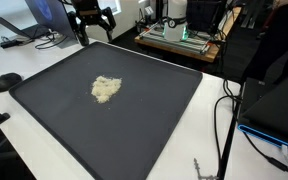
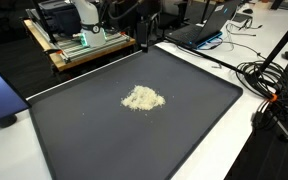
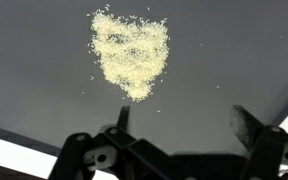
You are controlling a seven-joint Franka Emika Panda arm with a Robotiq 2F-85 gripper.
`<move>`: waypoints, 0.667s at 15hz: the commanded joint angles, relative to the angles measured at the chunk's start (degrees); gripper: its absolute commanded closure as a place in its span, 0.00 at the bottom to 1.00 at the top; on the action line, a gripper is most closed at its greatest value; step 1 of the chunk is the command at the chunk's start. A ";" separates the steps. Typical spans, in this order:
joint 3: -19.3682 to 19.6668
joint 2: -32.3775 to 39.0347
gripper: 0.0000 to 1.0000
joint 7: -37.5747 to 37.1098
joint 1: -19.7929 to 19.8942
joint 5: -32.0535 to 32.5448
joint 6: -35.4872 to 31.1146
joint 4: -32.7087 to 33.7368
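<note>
Starting closest, wrist view: tool (image 3: 184,128) spread wide along the bottom edge, nothing pinched, touching nothing. Just past it, a pale pile of crumbs (image 3: 130,55), roughly heart-shaped, loose grains scattered round the rim. Lying flat on the dark mat (image 3: 34,70), well clear of the fingers. Sliver of white surface (image 3: 4,148) peeking in at the bottom left corner. No way to judge height above the mat from here, though.

Over to the exterior views for the bigger picture: tool (image 1: 92,22) hanging up by the far edge of the mat (image 1: 159,125), well apart from the pile (image 1: 106,88). Same pile (image 2: 142,98) sitting near the middle of the mat (image 2: 94,140), slightly toward the far side. Also there, outside the wrist shot: white surface (image 1: 29,68) all round the mat, black cables (image 2: 269,95) trailing off one side, a laptop (image 2: 199,32) behind, and a wooden board (image 2: 79,45) with electronics farther back still.
</note>
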State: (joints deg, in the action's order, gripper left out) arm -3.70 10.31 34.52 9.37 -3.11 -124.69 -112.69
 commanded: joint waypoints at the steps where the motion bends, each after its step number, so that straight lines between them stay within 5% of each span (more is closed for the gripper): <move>1: 3.23 -7.15 0.00 -1.01 -0.06 -3.46 -6.45 -7.76; 6: 7.04 -12.56 0.00 -6.26 -0.87 0.71 -15.30 -14.54; 7: 7.00 -8.85 0.00 -3.47 -1.18 -1.09 -11.98 -9.93; 10: 7.36 -9.18 0.00 -3.62 -1.36 -1.04 -12.38 -10.50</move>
State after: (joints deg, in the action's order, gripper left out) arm 2.58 1.15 30.97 9.10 -4.17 -137.19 -123.25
